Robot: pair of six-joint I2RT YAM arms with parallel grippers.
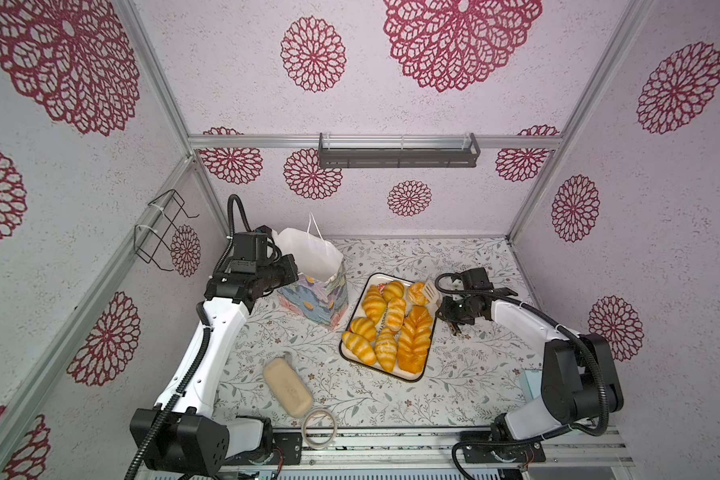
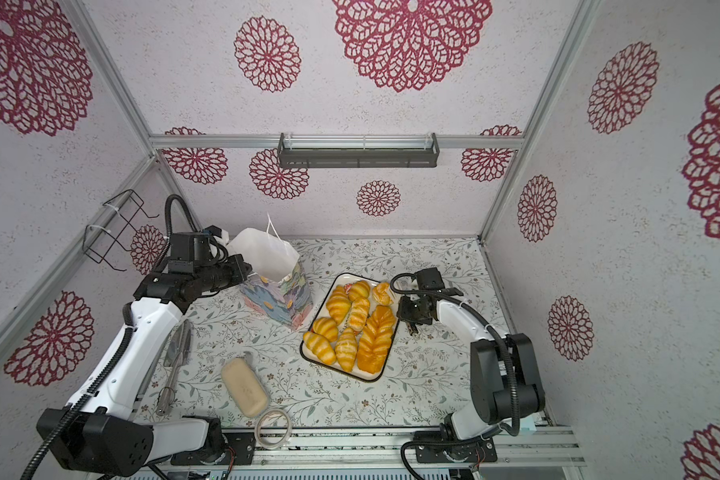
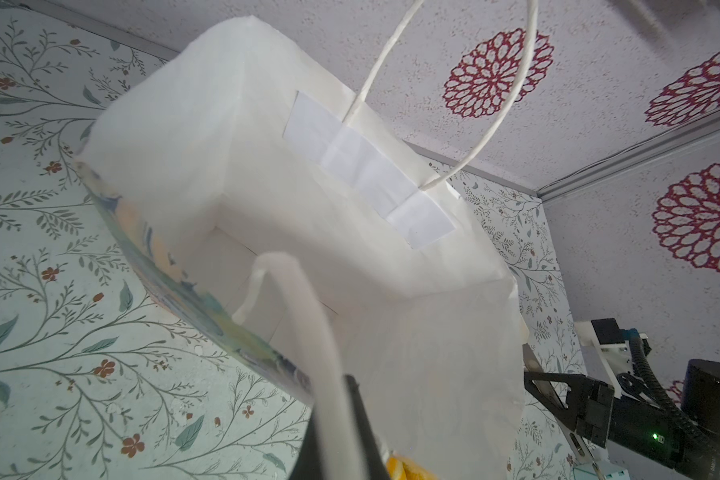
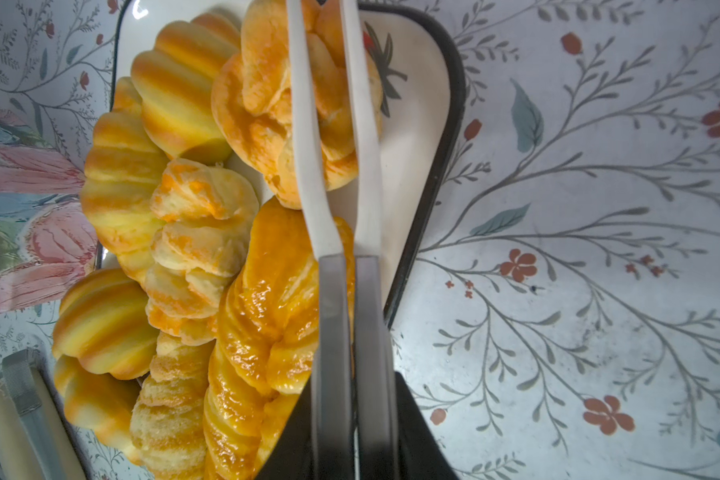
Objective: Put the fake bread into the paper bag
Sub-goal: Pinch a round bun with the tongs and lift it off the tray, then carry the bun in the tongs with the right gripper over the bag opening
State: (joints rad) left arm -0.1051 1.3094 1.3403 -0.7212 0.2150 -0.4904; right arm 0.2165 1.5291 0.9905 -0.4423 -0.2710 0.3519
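Note:
The paper bag (image 1: 323, 272) (image 2: 281, 270) stands upright left of the tray, and its white inside (image 3: 267, 187) is empty. My left gripper (image 1: 292, 268) (image 3: 337, 419) is shut on its near cord handle (image 3: 304, 316). The fake bread fills the tray (image 1: 417, 376) (image 2: 376, 377): several croissants (image 1: 373, 305), a braided loaf (image 1: 414, 338) (image 4: 275, 291) and a round bun (image 1: 415, 293) (image 4: 262, 124). My right gripper (image 1: 443, 307) (image 4: 354, 399) is shut on grey-handled white tongs (image 1: 431, 291) (image 4: 308, 166). The tongs' arms lie over the bun with part of it between them.
A pale beige block (image 1: 287, 386) and a tape roll (image 1: 319, 428) lie near the front edge. Metal utensils (image 2: 179, 345) rest beside the left arm. A light blue box (image 1: 531, 384) sits behind the right arm. A wire rack (image 1: 159, 232) hangs on the left wall.

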